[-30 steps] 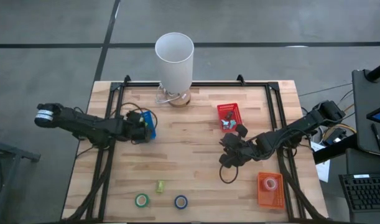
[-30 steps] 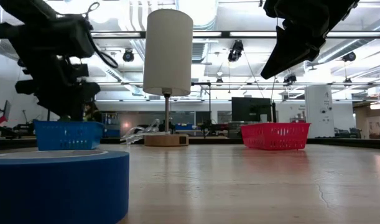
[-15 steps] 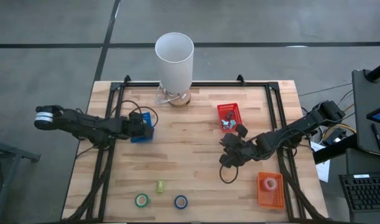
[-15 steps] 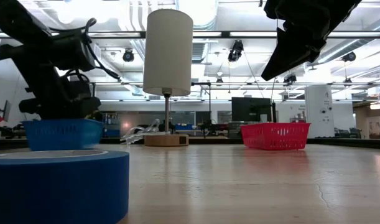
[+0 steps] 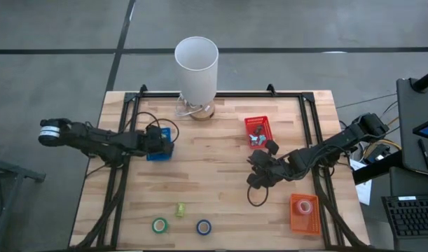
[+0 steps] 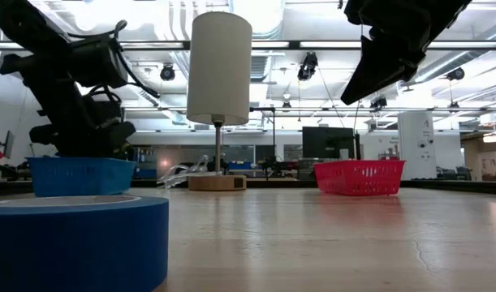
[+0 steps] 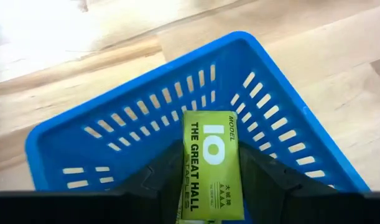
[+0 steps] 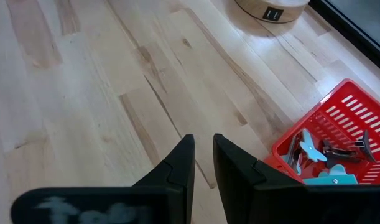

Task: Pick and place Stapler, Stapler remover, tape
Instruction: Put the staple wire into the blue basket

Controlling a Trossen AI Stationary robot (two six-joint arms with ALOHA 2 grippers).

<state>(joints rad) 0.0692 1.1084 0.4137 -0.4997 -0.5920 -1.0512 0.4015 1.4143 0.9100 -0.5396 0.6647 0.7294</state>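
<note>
My left gripper [image 5: 157, 144] [image 7: 211, 158] reaches down into the blue basket [image 5: 160, 150] [image 6: 77, 177] and is shut on a yellow-green staples box [image 7: 211, 162]. My right gripper [image 5: 259, 176] [image 8: 204, 149] hangs shut and empty above the table's middle right, near the red basket [image 5: 258, 130] [image 8: 329, 134], which holds small teal and dark metal pieces [image 8: 317, 152]. A green tape roll [image 5: 160, 225] and a blue tape roll [image 5: 204, 227] [image 6: 73, 243] lie flat near the near edge. A pink roll [image 5: 305, 206] lies in the orange basket [image 5: 305, 217]. No stapler shows. My left gripper pinches the staples box between its two fingers, one on each long side [image 7: 185, 168]. The fingers [image 7: 162, 174] come from above, slanting down into the blue basket and lying along the box. Whether the box rests on the basket's floor, I cannot tell.
A white lamp [image 5: 197, 66] [image 6: 219, 73] stands on a wooden base at the far edge. A small yellow-green block [image 5: 180, 208] lies near the tape rolls. Bare wood [image 5: 214, 161] lies between the two arms.
My left gripper has gone down into the blue basket with the staples box. The basket tipped briefly, slid a little toward the table's left edge and sits level again. My right arm has kept still.
</note>
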